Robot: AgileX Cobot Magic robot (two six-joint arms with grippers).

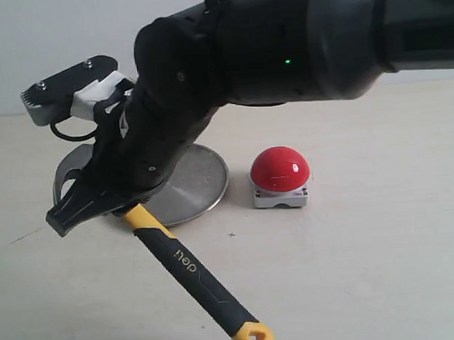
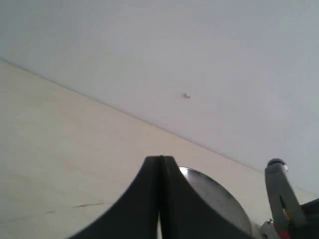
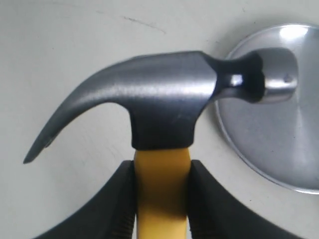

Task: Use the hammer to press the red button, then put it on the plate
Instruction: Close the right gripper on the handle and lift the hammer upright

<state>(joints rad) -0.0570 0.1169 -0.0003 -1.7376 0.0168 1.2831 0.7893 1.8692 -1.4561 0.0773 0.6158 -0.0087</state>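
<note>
The right gripper [image 3: 162, 195] is clamped on the hammer [image 3: 164, 99]. Its two black fingers [image 3: 115, 204] press either side of the yellow neck just below the head, so the jaws stand only as wide as that neck.

The head is dark steel with a fine, matt grain. One end is a long curved claw tapering to a point, and the other is a round neck ending in a brighter, polished striking face. That face lies over the rim of the plate [image 3: 279, 144]; it is held clear of the metal.

In the exterior view the head is mostly hidden behind the gripper [image 1: 98, 202]. The handle [image 1: 183, 265] runs out from it toward about 4 o'clock, yellow at the top, then black rubbery grip with yellow lettering, ending in a yellow loop.

The plate [image 1: 201, 183] is a round, shallow silver dish with a brushed sheen, partly covered by the arm. At its 3 o'clock, just beside it but apart, sits the red button [image 1: 280, 167], a glossy red dome on a square grey-white base.

The plate and the button rest on a pale, matt table [image 1: 372, 269].

The left gripper [image 2: 160, 164] has its smooth black fingers pressed flat together with nothing between them, and the plate's rim [image 2: 219, 196] shows beyond it.
</note>
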